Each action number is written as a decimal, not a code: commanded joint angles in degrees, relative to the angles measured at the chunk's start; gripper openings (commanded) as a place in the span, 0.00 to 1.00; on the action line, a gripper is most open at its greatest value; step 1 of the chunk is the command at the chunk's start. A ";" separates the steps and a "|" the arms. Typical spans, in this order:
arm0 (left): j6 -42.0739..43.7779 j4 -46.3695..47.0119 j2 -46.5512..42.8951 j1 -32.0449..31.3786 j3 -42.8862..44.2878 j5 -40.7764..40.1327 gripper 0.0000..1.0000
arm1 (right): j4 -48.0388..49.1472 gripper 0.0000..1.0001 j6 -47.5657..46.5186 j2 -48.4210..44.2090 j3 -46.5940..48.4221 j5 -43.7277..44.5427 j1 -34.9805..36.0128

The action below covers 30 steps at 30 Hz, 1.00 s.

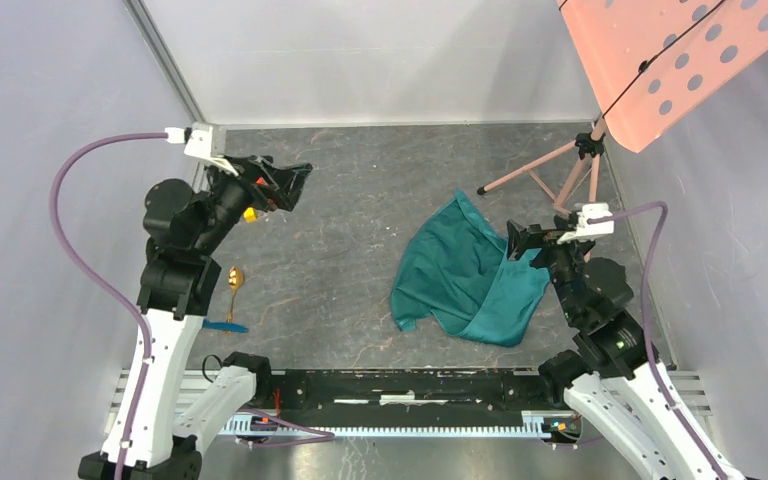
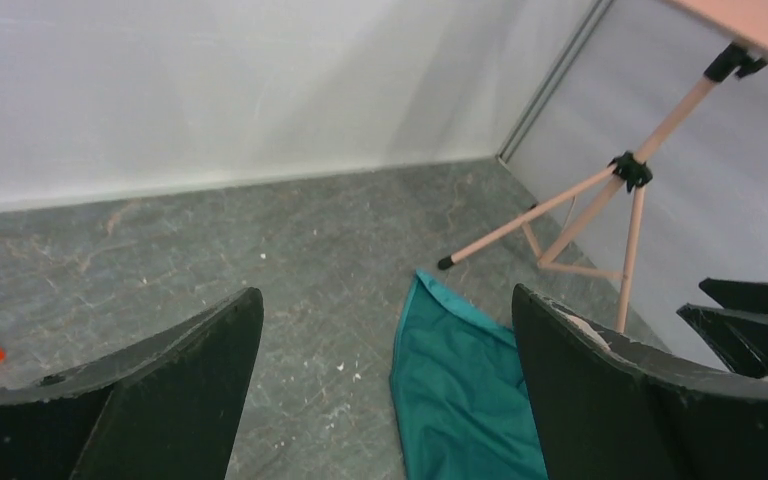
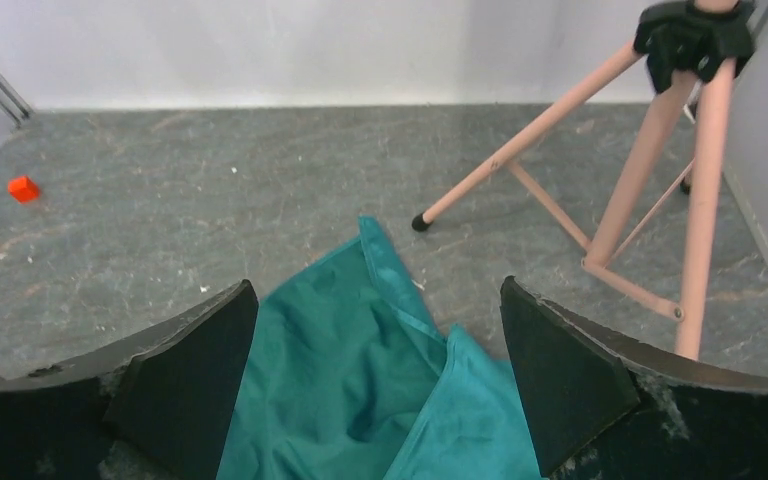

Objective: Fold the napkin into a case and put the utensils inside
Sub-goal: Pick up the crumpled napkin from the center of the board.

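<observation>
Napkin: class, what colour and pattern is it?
Plain teal-green napkin; shows best in the right wrist view.

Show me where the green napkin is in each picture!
Top view: the napkin lies right of centre.
Left wrist view: napkin at bottom centre.
Right wrist view: napkin at bottom centre.
Shared landmark: the pink tripod behind it.

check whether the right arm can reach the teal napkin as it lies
Probably yes: the right gripper hovers open at the crumpled napkin's edge, nothing lies between them, and the pink tripod stands farther back.
</observation>
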 commanded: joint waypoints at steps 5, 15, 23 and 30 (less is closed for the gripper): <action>3.61 -0.81 2.82 -2.50 -4.49 -4.18 1.00 | -4.87 0.98 8.14 9.36 -2.26 3.68 -0.19; -19.73 3.93 20.29 -14.52 -19.64 0.31 1.00 | -9.47 0.98 27.17 21.72 -7.84 15.58 -0.51; -16.96 -0.98 45.31 -34.38 -9.01 -13.36 1.00 | -3.90 0.98 20.20 23.52 -11.91 4.86 -8.18; -17.27 -0.96 53.14 -36.95 -6.71 -17.18 0.91 | 1.00 0.95 13.30 32.21 -10.61 -5.29 -16.04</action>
